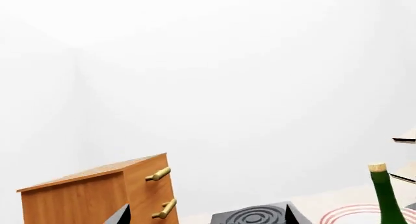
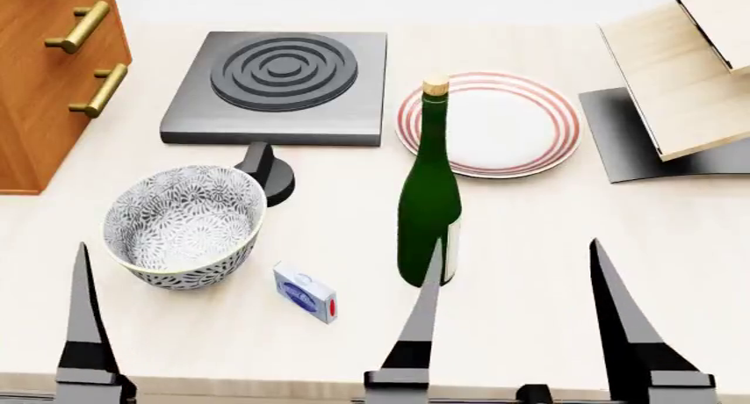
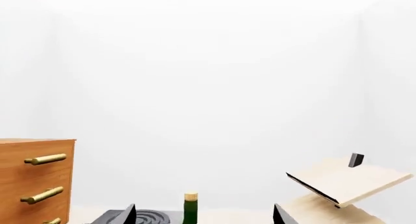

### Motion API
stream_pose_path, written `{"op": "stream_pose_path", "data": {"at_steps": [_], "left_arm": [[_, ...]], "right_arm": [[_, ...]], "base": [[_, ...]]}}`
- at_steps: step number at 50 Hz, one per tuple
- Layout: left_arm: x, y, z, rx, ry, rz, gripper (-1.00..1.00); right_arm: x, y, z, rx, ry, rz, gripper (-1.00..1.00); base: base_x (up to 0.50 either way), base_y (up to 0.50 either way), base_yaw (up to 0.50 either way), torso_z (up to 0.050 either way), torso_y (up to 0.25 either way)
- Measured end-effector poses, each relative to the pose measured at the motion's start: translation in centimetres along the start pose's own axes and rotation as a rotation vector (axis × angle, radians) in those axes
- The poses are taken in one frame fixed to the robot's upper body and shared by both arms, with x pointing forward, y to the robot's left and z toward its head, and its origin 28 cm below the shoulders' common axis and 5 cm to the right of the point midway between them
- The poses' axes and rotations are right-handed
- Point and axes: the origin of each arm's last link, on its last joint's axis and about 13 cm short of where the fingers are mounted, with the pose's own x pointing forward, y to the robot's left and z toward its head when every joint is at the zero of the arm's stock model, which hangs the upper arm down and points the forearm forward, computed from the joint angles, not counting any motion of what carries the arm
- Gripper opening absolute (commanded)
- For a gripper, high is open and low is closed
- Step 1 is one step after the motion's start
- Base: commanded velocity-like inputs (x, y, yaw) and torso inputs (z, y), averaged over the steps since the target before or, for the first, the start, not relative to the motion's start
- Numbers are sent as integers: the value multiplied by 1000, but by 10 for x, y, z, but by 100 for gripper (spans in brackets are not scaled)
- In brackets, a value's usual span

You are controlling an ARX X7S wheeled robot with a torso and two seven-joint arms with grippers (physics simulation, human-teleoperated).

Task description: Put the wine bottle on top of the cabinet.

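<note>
Two sets of dark fingers are seen at the near edge of the pale desk in the head view. The left fingers are spread wide apart, only one tip showing in the head view, at the far left; nothing is held between them. The right fingers are likewise apart and empty.

Between the left and right fingers, a patterned bowl and a small blue-and-white box are recorded, the box just beside the bowl on the near side. The wine bottle stands upright on the desk, its base just beyond the tip of the inner right finger and partly overlapped by that tip in the head view; contact cannot be told. Cork and pale label are visible. In the right wrist view the bottle neck lies between the two finger tips.

Beyond the bowl, a black knob-like object is noted, then a dark grey hob plate with concentric rings. Beyond the bottle, a white plate with red rim rings lies flat. Outward of the right fingers and farther off, a light-wood slanted rack on a dark base is seen.

Outward of the left fingers, far side, the cabinet stands with brass bar handles; its top carries nothing visible.
</note>
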Motion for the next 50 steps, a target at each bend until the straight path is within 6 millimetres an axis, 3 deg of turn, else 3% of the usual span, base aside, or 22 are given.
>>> {"op": "stream_pose_path", "data": {"at_steps": [24,50], "left_arm": [[-4,4,24,3,-70,9,100],[-5,4,29,-8,-83,2,100]], "right_arm": [[-1,1,15,3,-22,0,100],[-2,1,15,27,-19,6,100]], "base": [[7,0,0,0,0],[492,0,0,0,0]]}}
